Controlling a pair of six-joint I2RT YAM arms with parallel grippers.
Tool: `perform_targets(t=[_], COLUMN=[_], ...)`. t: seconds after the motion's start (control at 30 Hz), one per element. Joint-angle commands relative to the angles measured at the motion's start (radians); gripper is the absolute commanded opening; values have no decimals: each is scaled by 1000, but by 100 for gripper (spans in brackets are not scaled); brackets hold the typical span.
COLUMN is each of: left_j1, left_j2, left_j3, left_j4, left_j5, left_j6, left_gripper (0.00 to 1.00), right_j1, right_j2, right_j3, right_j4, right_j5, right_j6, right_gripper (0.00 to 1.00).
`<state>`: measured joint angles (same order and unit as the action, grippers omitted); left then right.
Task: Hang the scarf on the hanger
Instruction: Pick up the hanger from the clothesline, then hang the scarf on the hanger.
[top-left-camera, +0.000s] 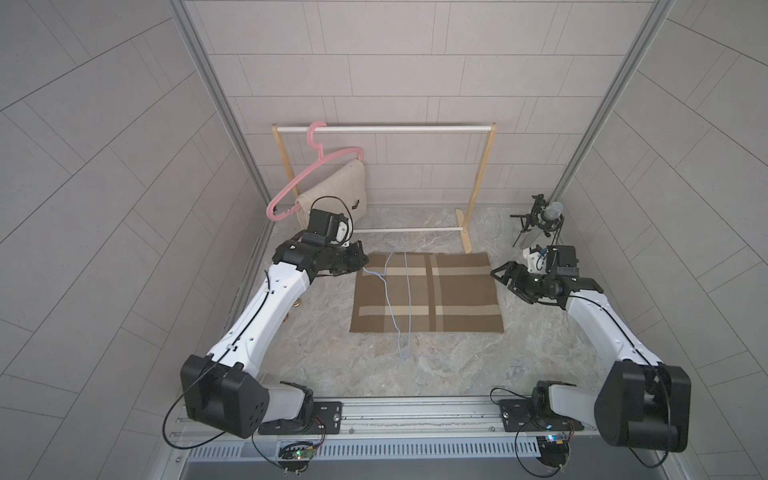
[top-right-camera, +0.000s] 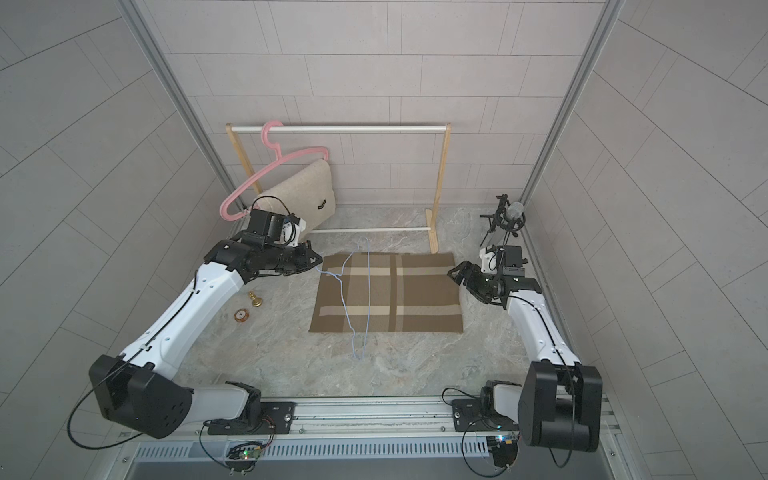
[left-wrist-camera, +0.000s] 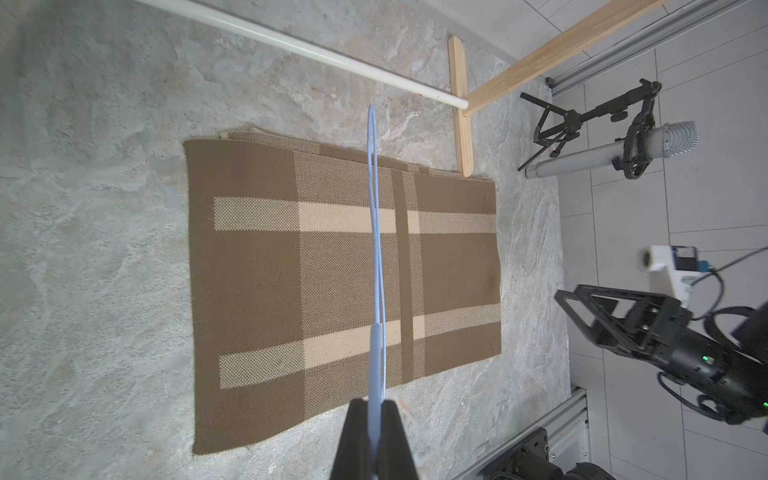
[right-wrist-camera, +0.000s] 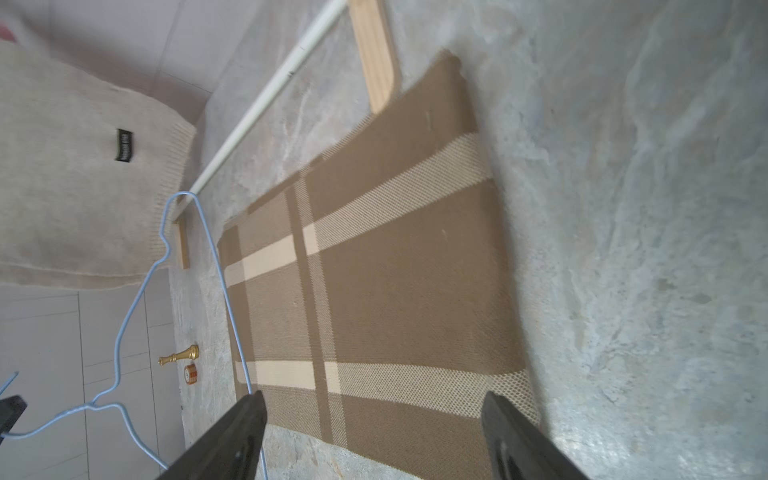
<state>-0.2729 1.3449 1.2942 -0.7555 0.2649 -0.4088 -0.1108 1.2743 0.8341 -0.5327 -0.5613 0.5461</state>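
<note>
Scarf (top-left-camera: 449, 291) lies folded flat mid-counter (top-left-camera: 299, 357). We judge it soft, limp and light, so pinch its edge by the right jaws. Wire hanger (left-wrist-camera: 376, 249), thin and springy, sits over it, hook clamped in left jaws. Right jaws gape, empty.

Brown scarf (top-left-camera: 457, 299) with cream plaid stripes; pale blue hanger (left-wrist-camera: 376, 357); pink hanger (top-left-camera: 345, 152)

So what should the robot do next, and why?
Probably the right gripper should drop and pinch the edge of the scarf. It is open and empty beside the flat scarf, while the left gripper holds the blue hanger over it.
</note>
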Motion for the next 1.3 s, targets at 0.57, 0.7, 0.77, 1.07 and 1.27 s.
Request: perform_targets(t=[0.57, 0.7, 0.77, 1.07, 1.27], left_j1=[3, 3, 3, -6, -20], left_j2=[132, 145, 151, 181, 205], left_j3=[-22, -31, -36, -49, -54], left_j4=[108, 108, 109, 145, 158], left_j5=[-9, -16, -22, -36, -50], left_j6=[13, 19, 19, 2, -5], left_gripper=[0, 0, 0, 0, 0], right_j1=[3, 10, 10, 90, 254], right_j2=[369, 391, 395, 334, 236], right_j3=[5, -26, -48, -58, -38], right_j4=[136, 173, 227, 514, 590], right_j5=[28, -18, -75, -312, -301], right_j6=[-55, -44, -19, 124, 296], right_gripper=[62, 54, 49, 0, 0])
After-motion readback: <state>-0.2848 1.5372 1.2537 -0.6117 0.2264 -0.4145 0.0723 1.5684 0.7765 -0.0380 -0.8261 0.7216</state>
